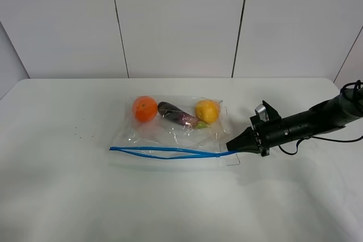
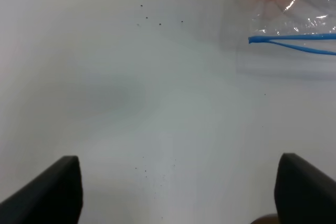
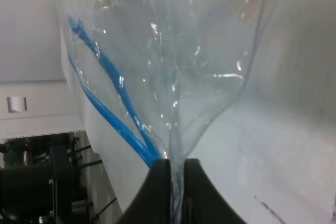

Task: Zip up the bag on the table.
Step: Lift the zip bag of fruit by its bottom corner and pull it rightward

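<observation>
A white table (image 1: 68, 185) with rounded corners fills the high view, backed by a pale panelled wall (image 1: 176, 21). A few tiny dark specks (image 1: 79, 136) lie on the tabletop left of the bag (image 1: 170, 137), and a black cable (image 1: 347, 135) trails beside the right arm near the table's right edge. Nothing lies on top of the bag or between it and either gripper.

The clear, crinkly bag lies flat near the middle of the table. Its long axis runs left to right across the high view. Through the plastic, along the far edge, show an orange (image 1: 144, 109), a purple aubergine (image 1: 177, 115) and a yellow fruit (image 1: 207, 111), in a row from left to right. The blue zip strip (image 1: 164, 152) runs along the near edge. Its two tracks meet at the left end, bow apart through the middle and come together again at the right end.

The right gripper (image 1: 231, 148) reaches in from the right, lying low and pointing left along the strip. Its fingers are pressed together on the bag's right end, where the strip comes in; the right wrist view shows plastic and blue track pinched between the black tips.

The left gripper (image 2: 178, 190) appears only in the left wrist view. Its fingers are spread wide over bare tabletop, well apart from the bag's left corner.
</observation>
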Robot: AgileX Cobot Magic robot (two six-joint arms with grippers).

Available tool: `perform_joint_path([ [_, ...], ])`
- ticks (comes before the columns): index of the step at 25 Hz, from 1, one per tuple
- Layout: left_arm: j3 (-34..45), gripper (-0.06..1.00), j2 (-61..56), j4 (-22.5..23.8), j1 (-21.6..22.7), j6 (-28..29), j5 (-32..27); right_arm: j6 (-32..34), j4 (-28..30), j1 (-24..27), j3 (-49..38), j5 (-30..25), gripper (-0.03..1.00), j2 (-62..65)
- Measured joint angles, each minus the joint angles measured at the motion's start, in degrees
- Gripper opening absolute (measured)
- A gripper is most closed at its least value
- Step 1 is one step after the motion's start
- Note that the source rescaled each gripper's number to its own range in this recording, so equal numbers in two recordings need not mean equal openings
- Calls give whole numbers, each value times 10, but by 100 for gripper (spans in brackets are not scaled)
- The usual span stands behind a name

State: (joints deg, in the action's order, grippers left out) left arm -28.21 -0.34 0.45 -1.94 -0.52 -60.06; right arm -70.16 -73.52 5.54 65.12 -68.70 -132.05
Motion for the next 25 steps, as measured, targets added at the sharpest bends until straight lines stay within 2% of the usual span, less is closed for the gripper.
perform_joint_path([
  [7, 0, 100, 0, 0, 0, 0, 0, 8, -4, 0, 0, -1, 0, 0],
  [25, 0, 100, 0, 0, 0, 0, 0, 108, -38, 0, 4, -15, 0, 1],
])
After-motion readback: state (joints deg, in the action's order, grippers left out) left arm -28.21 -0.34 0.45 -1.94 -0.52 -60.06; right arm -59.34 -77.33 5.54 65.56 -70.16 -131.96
